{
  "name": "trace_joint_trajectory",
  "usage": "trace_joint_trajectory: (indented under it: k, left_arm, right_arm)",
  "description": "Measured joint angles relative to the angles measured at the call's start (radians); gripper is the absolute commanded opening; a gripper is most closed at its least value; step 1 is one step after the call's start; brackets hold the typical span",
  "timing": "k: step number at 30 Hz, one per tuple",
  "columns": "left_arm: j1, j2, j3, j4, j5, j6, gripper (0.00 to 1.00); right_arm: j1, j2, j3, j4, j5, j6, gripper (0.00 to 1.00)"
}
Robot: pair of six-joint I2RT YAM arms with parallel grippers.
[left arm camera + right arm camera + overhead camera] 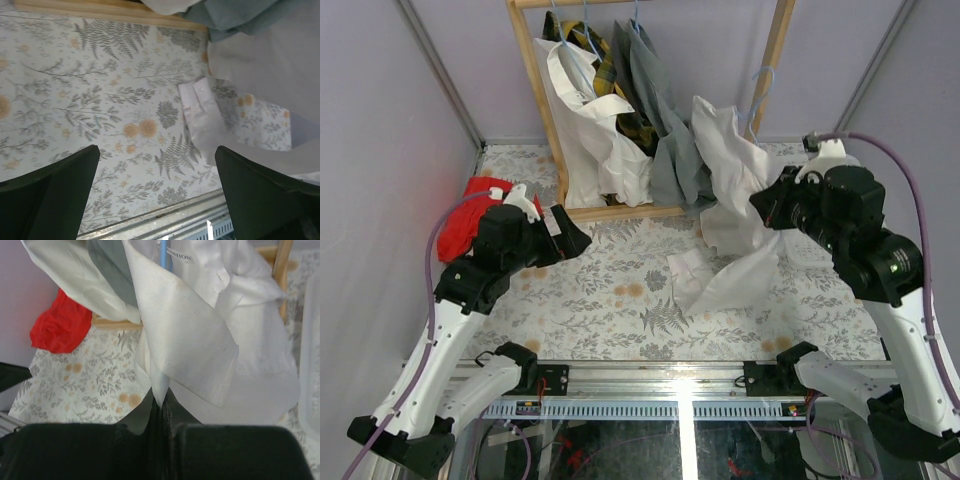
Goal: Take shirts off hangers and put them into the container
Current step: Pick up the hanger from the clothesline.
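Between the clamped jaws of the right gripper [160,407] sits a fold of one white shirt [190,340], probably to drag it off its blue hanger [760,86] beside the rack [776,50]; the left gripper [156,155] hangs spread wide, empty. Four shirts, four hangers [585,20]: the other three shirts [665,150], white, plaid and grey, hang on the rack

Pale lilac walls [380,100], metal struts [438,70] in the corners. Table has a fern-and-flower print cloth [620,300]; wooden rack [620,212] at the back, aluminium rail [650,375] along near edge.
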Motion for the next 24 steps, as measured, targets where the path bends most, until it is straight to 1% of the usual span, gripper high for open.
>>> trace_joint_trajectory:
  k: [6,10,14,17,21,24]
  left_arm:
    - [0.0,0.021,0.0,0.064,0.115,-0.016,1.0]
    - [0.0,0.039,0.0,0.105,0.186,-0.041,0.95]
    - [-0.037,0.078,0.024,0.132,0.217,-0.071,0.93]
    - [-0.091,0.105,0.042,0.144,0.216,-0.093,0.93]
    - [-0.155,0.125,0.05,0.16,0.204,-0.122,0.92]
    - [-0.191,0.132,0.059,0.16,0.187,-0.134,0.92]
  right_arm:
    - [0.0,-0.196,-0.228,-0.002,-0.013,0.09,0.0]
    - [0.0,-0.311,-0.322,-0.011,-0.061,0.117,0.0]
    - [0.0,-0.32,-0.389,-0.005,-0.157,0.122,0.0]
    - [0.0,-0.308,-0.451,-0.017,-0.182,0.119,0.0]
    - [0.0,-0.3,-0.452,-0.064,-0.159,0.095,0.0]
    - [0.0,-0.319,-0.389,-0.099,-0.092,0.072,0.0]
